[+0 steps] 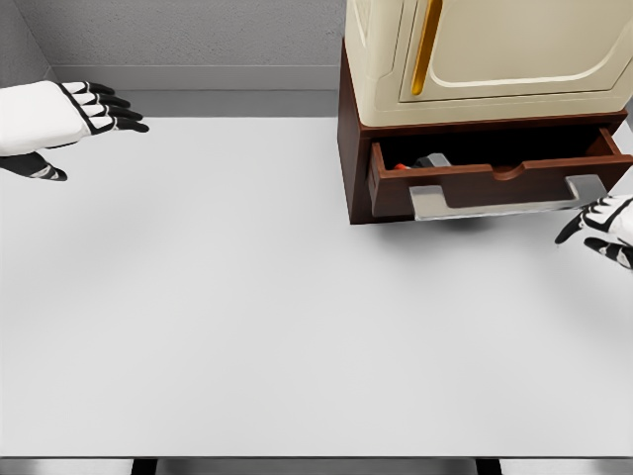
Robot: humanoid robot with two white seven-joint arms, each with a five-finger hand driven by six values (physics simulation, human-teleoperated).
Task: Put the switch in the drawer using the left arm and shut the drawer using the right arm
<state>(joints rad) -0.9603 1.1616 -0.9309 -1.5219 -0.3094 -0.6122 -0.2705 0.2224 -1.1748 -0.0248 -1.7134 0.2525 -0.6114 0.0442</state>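
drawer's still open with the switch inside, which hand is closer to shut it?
Right. The right hand sits just beside the handle of the open drawer, fingers relaxed and empty. The left hand is open at the table's far left. The switch appears already inside.

Switch [420, 162] inside open drawer [495, 183]; left hand [74, 117] spread, right hand [605, 228] near handle [495, 203].

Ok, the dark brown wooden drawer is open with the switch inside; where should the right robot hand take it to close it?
Take the flat grey metal handle jutting from the dark brown wooden drawer front, coming from the table side. The right robot hand, fingers open, sits by its right end, so pushing there likely works.
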